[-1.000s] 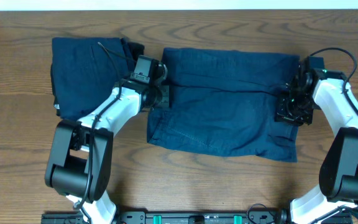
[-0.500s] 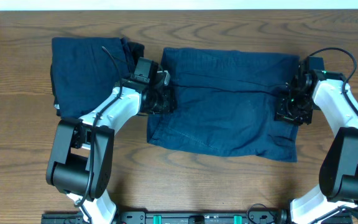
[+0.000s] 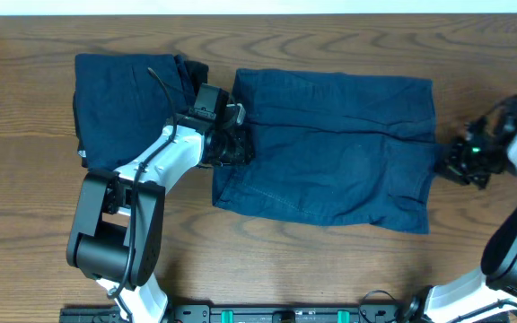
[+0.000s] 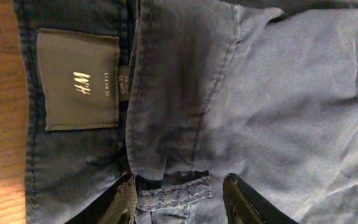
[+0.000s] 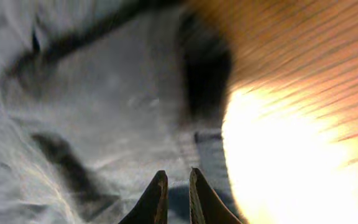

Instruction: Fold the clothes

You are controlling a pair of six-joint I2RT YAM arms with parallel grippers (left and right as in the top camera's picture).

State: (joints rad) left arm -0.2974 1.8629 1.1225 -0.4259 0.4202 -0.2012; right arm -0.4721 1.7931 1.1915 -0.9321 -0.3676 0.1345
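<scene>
The clothes are dark navy garments. One lies spread flat mid-table (image 3: 330,152). A folded bundle (image 3: 119,108) lies at the left. My left gripper (image 3: 233,145) is at the spread garment's left edge. It is open, its fingers (image 4: 182,199) astride a belt loop by the waistband and the H&M label (image 4: 79,81). My right gripper (image 3: 451,161) is just off the garment's right edge, over its border with the table. Its fingers (image 5: 178,177) are nearly together, with no fabric seen between them. That view is blurred.
Bare brown wooden table (image 3: 267,269) lies in front of the garments and at the far right (image 3: 492,63). The left arm (image 3: 151,170) reaches across the folded bundle's right side. The arm bases stand at the front edge.
My right gripper has moved right, off the garment's right edge to beside it. My left gripper has shifted slightly toward the front along the garment's left edge. The garments have not moved.
</scene>
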